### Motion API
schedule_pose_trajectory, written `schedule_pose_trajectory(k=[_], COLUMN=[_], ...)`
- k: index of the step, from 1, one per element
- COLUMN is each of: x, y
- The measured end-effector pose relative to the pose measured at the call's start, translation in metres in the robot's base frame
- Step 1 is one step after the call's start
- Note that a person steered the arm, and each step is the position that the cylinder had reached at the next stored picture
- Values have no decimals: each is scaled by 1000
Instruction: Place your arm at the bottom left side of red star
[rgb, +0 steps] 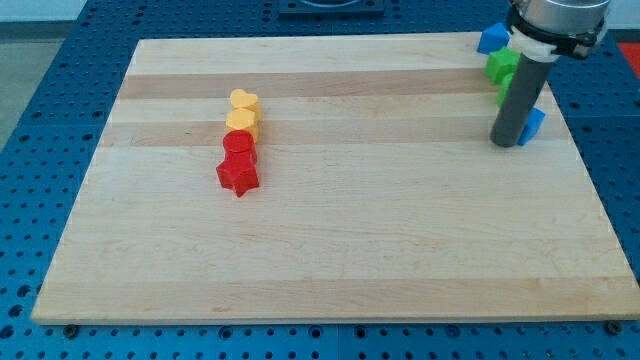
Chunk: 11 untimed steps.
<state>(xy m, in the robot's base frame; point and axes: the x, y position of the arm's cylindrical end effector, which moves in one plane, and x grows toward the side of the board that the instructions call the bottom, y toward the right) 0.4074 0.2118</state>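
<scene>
Nearest to the view's bottom, only bare light wood of the board, lying on a blue perforated table.

Further up, left of the middle: red star, flat on the board, lowest of a short column of four blocks. Touching it from above, a red cylinder. Above that, a yellow block, exact shape hard to make out, perhaps hexagonal. At the top of the column, a yellow heart. All four packed close together, each one touching the next, column leaning slightly to the view's right toward the top.

On the view's right, at about the same depth as the red cylinder: my tip, resting on the board, end of a straight dark rod coming down from the arm's body at the upper right corner. No jaws to open or close, only the plain rod, holding nothing. Tip well apart from the red star, far to its right and slightly above, not at its bottom left side.

Just beside the tip, on its right, a blue block, partly hidden behind the rod. Further back, green blocks, also partly covered by the rod, shapes unclear. Farthest, near the board's top right edge, another blue block.
</scene>
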Motion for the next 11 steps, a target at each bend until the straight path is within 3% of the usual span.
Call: schedule_pose_trajectory(k=[2, 5, 7, 9, 11], x=[4, 86, 121, 122, 89], y=[-8, -90, -202, -322, -378])
